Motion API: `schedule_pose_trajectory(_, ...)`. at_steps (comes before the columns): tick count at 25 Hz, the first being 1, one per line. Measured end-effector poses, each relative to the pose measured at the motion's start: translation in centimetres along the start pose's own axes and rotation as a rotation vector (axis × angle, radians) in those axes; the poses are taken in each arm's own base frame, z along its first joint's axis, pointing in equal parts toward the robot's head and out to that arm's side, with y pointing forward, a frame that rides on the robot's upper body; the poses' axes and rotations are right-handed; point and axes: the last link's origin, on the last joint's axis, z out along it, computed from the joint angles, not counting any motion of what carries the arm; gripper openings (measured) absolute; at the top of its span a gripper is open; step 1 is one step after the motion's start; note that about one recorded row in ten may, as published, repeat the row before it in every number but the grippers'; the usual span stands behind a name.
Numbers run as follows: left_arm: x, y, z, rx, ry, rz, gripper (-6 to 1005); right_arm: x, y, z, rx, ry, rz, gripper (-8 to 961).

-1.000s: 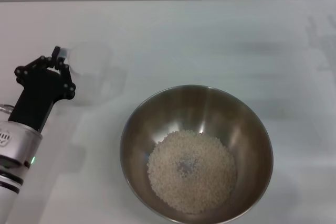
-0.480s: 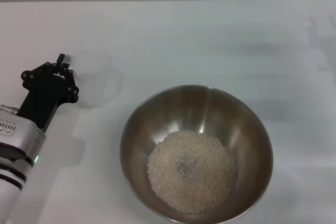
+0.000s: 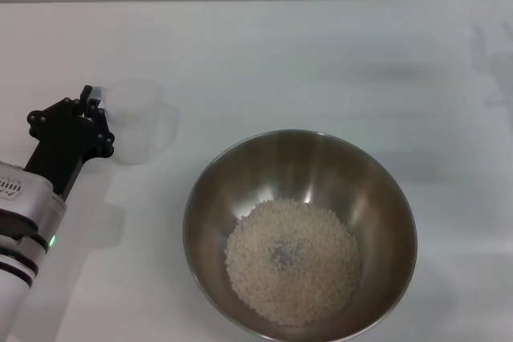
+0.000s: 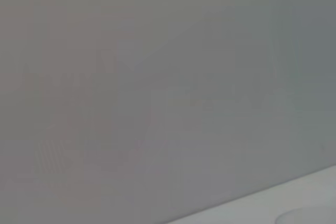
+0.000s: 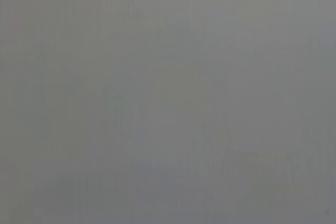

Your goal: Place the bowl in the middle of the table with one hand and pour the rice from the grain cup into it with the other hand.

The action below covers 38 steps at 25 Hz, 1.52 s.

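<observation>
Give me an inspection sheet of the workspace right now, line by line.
Surface: white table, flat, shadow patches at the far right.
Job's things: steel bowl holds the rice; clear grain cup upright, looks empty, left of the bowl.
Clutter: nothing seen.
Grippers: left gripper at the cup's side; it grips the cup. Right gripper not in view.
Cables: nothing seen.
Surroundings: pale wall strip beyond the table's far edge; wrist views show only grey.
</observation>
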Motion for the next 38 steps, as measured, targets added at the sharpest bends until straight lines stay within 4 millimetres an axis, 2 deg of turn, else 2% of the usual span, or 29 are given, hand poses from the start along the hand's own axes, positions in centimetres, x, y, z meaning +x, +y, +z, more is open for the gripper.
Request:
schedule_pose_trajectory(15, -0.9, -0.5, -0.3, 0.01, -0.044, -0.045, 133, 0.0, -0.1, -0.1, 0.014, -0.002, 0.003, 496)
schedule_pose_trajectory(18, -1.1, -0.7, -0.5, 0.013, -0.051, -0.039, 321, 0.0, -0.1, -0.1, 0.014, -0.002, 0.003, 496)
schedule_pose_trajectory(23, -1.2, -0.8, -0.7, 0.012, -0.056, -0.033, 322, 0.1, -0.2, 0.0, 0.02, 0.002, 0.004, 496)
schedule_pose_trajectory(31, -1.9, -1.1, -2.2, 0.024, -0.059, -0.03, 324, 0.1, -0.4, 0.0, 0.035, 0.007, -0.003, 496)
schedule_pose_trajectory(38, -1.9, -1.3, -3.4, -0.001, -0.018, -0.094, 325, 0.1, -0.4, 0.3, 0.047, 0.006, -0.002, 496)
